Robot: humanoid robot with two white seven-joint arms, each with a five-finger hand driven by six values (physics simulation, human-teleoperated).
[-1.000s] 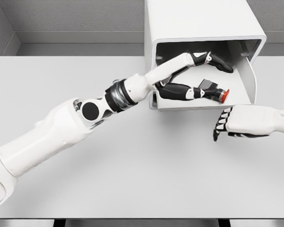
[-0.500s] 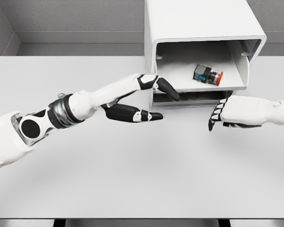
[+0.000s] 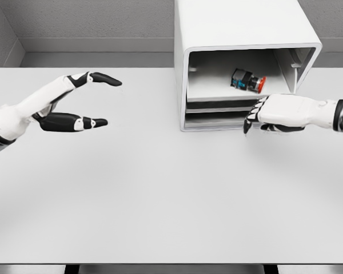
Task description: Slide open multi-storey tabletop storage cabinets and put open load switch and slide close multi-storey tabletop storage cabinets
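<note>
Left hand: we see our left hand [image 3: 63, 105] over the left part of the table, well apart from the cabinet, its fingers [image 3: 100, 78] spread and reaching toward the right, holding nothing.
Left thumb: it lies below the fingers with a wide gap between them, its dark tip pointing right.
Right hand: our right hand [image 3: 280, 112] comes in from the right edge and sits just in front of the cabinet's lower right front, palm down, its fingertips [image 3: 250, 117] bent downward beside the drawer fronts; it holds nothing, and we cannot tell whether it touches the cabinet.
Cabinet: the white multi-storey storage cabinet [image 3: 240, 25] stands at the far side of the table, right of the middle, its front facing us.
Upper compartment: it is open, and we look straight into its pale interior.
Lower drawers: two shallow drawer fronts [image 3: 214, 119] sit below the open compartment, stacked one over the other.
Load switch: the small black load switch [image 3: 247, 80] with a red end lies on its side on the floor of the open upper compartment, red end toward the right, apart from both of our hands.
Table: the white table [image 3: 160, 194] carries the cabinet.
</note>
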